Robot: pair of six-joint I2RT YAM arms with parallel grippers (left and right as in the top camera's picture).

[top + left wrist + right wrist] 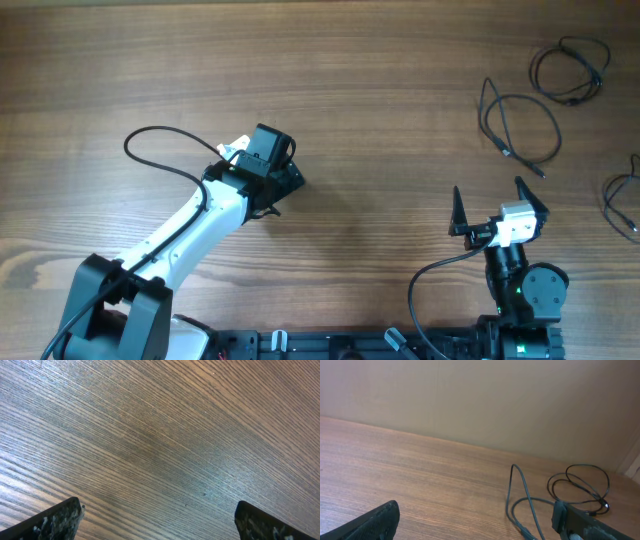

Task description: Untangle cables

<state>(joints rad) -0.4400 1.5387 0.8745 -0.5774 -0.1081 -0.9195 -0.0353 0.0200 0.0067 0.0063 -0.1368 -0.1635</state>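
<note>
Three thin black cables lie apart as loose loops at the table's right. One loop [520, 125] is in front of my right gripper, a small coil [570, 70] is at the far right, and a third [622, 205] is cut by the right edge. My right gripper [488, 192] is open and empty, just short of the nearest loop. The right wrist view shows that loop [520, 502] and the coil [580, 482] beyond the open fingers [475, 527]. My left gripper [280, 178] is at centre-left, far from the cables. It is open over bare wood in the left wrist view [160, 522].
The thicker black cable [160, 150] of the left arm's camera loops out over the table at the left. The wooden table [380, 90] runs to a plain wall [480, 400] at the far side. The arm bases stand along the front edge.
</note>
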